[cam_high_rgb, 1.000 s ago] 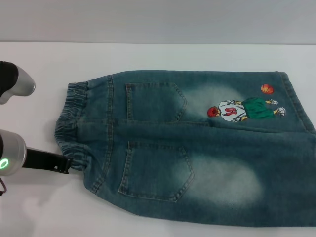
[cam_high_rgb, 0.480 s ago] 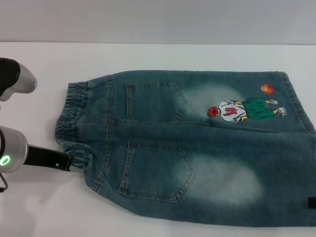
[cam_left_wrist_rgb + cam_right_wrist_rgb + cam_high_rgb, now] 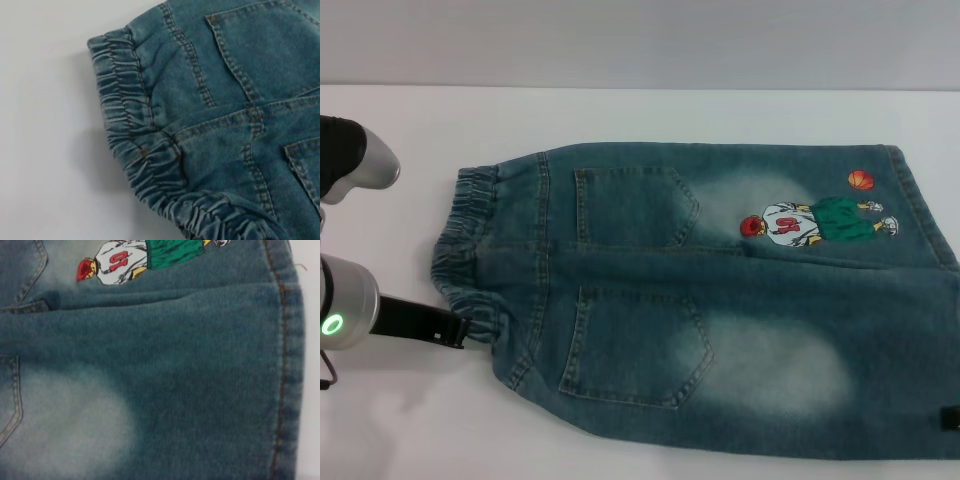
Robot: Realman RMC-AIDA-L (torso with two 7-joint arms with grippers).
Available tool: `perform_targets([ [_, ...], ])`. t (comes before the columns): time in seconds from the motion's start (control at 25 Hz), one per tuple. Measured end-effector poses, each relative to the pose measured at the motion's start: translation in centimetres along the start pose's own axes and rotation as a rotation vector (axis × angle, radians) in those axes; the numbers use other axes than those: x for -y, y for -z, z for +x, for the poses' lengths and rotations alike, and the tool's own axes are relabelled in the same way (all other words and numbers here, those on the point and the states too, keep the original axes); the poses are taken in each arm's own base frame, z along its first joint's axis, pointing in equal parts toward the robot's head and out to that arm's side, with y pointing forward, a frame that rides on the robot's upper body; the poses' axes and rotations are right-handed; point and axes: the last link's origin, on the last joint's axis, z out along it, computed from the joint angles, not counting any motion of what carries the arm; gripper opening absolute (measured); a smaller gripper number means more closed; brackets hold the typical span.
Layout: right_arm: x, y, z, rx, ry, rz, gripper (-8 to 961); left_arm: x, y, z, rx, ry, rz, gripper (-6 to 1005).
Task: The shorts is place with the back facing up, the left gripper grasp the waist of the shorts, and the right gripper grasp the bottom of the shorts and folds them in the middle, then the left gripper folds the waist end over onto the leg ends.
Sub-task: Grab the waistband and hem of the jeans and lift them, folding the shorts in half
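Note:
The faded blue denim shorts lie flat with the back up and both back pockets showing. The gathered waist is at the left. The bottom, with the cartoon print, is at the right. My left gripper reaches in from the left and touches the near corner of the waist. In the left wrist view the waist fills the middle. A black sliver of my right gripper shows at the right edge by the near leg. The right wrist view looks down on the stitched hem and the print.
The shorts lie on a white table. Bare tabletop surrounds the waist end at the left and runs along the far side. The left arm's silver elbow hangs over the far left. The near leg runs past the picture's right edge.
My left gripper has edged right, still closed on the near waist corner. A bit of my right gripper has come into view at the right edge. The shorts lie as before.

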Motion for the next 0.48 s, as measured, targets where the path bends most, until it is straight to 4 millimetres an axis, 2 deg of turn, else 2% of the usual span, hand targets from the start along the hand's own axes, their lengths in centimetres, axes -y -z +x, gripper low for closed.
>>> perform_targets([
  [0.2, 0.08, 1.15, -0.30, 0.041, -0.001, 0.040, 726, 0.06, -0.15, -0.12, 0.007, 0.003, 0.000, 48],
  [0.48, -0.07, 0.76, 0.23, 0.017, -0.001, 0.041, 726, 0.00, -0.20, -0.22, 0.013, 0.002, -0.003, 48],
])
